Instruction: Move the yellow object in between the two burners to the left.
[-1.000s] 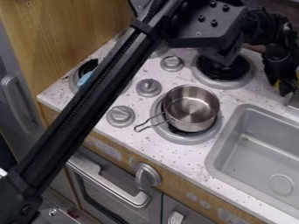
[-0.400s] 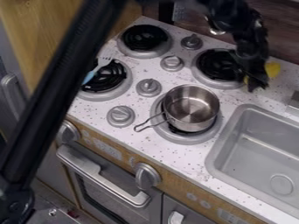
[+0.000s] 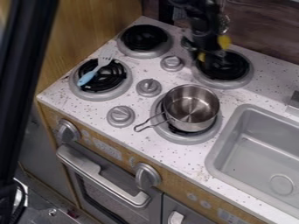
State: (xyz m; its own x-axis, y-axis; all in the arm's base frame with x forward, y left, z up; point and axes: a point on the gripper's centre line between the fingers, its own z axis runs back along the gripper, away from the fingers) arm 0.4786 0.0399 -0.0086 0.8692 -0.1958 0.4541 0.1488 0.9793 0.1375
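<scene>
At the upper right, the black gripper (image 3: 210, 51) hangs over the back right burner (image 3: 228, 71), shut on the yellow object (image 3: 224, 42). Yellow shows on both sides of it, while its middle is hidden behind the gripper. On the left side of the stove are two burners, the back left burner (image 3: 144, 38) and the front left burner (image 3: 104, 79). A strip of white counter (image 3: 121, 54) lies between this pair.
A metal pot (image 3: 189, 108) sits on the front right burner, its handle pointing left. A blue-handled fork (image 3: 97, 70) lies across the front left burner. Grey knobs (image 3: 149, 87) stand between the burner columns. The sink (image 3: 265, 153) is at the right.
The gripper has swung left with the yellow object, from the right edge to over the back right burner. The arm's long link has moved left, uncovering the left burners and fork.
</scene>
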